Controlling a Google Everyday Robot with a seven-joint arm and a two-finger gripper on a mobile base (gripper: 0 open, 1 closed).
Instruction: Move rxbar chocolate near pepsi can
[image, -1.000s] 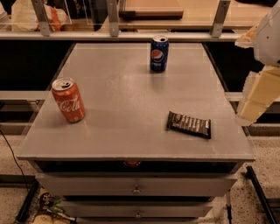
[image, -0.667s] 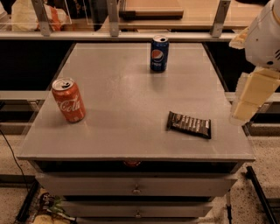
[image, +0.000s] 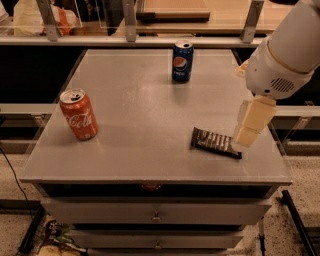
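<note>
On the table (image: 135, 115), rxbar chocolate (image: 214, 142) front right, gripper (image: 247, 136) over its right end, grip state unclear, pepsi can (image: 182, 61) behind

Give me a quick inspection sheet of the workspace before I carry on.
Surface: grey table top, with drawers below it.
Job's things: chocolate bar lying flat near the front right; pepsi can upright at the back, well apart from the bar.
Clutter: red cola can upright at the front left.
Grippers: gripper hangs at the bar's right end; whether it touches the bar cannot be told.
Cables: thin dark cable runs down the left side.
Surroundings: railed counter behind; speckled floor.
</note>
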